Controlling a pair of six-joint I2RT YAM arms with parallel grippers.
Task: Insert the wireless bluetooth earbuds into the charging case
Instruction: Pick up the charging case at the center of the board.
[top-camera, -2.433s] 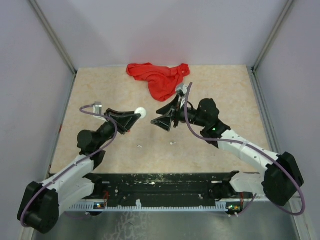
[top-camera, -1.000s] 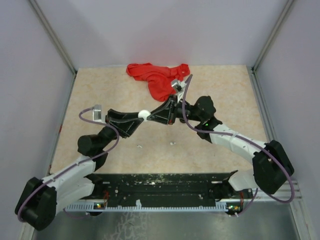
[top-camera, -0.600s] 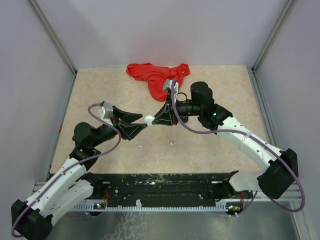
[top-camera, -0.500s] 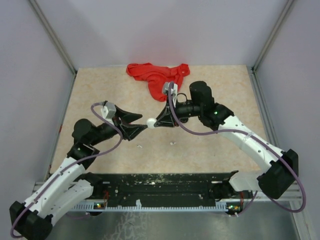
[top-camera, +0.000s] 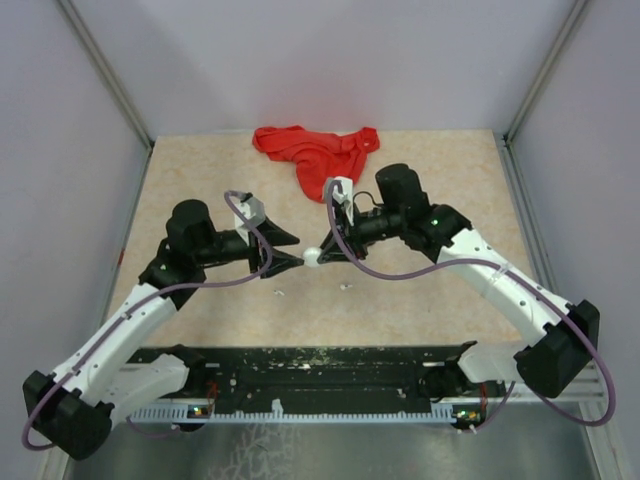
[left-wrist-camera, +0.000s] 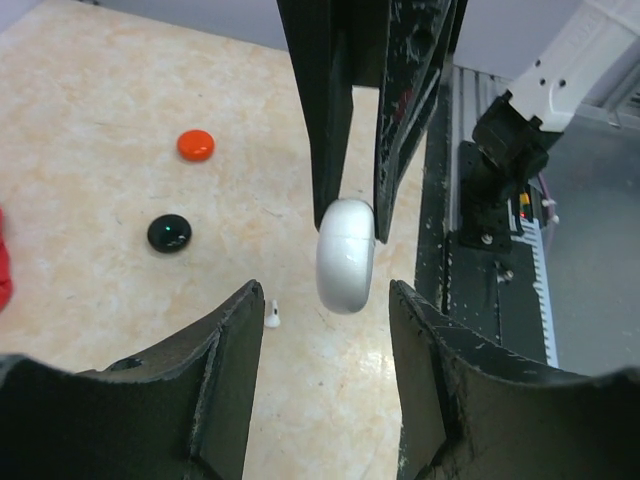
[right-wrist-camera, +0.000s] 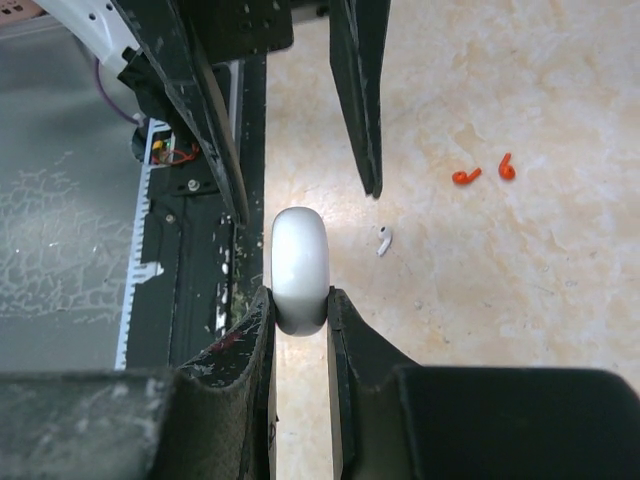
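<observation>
White plastic is seen in one round charging case (right-wrist-camera: 299, 268), which is clamped edgewise in the right end effector (right-wrist-camera: 299, 300) above the beige tabletop (top-camera: 440, 170). The left end effector (left-wrist-camera: 325, 295) is spread apart, its tips just beside the case. On the tabletop are counted two red bean-sized earbuds (right-wrist-camera: 460, 177), two white earbuds (right-wrist-camera: 384, 239), one red round case (left-wrist-camera: 195, 145) and one black round case (left-wrist-camera: 168, 233).

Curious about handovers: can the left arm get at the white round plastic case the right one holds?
Probably yes: the left gripper faces the white round plastic case, jaws open wider than it, nothing between; the right gripper pinches only its far end.
</observation>
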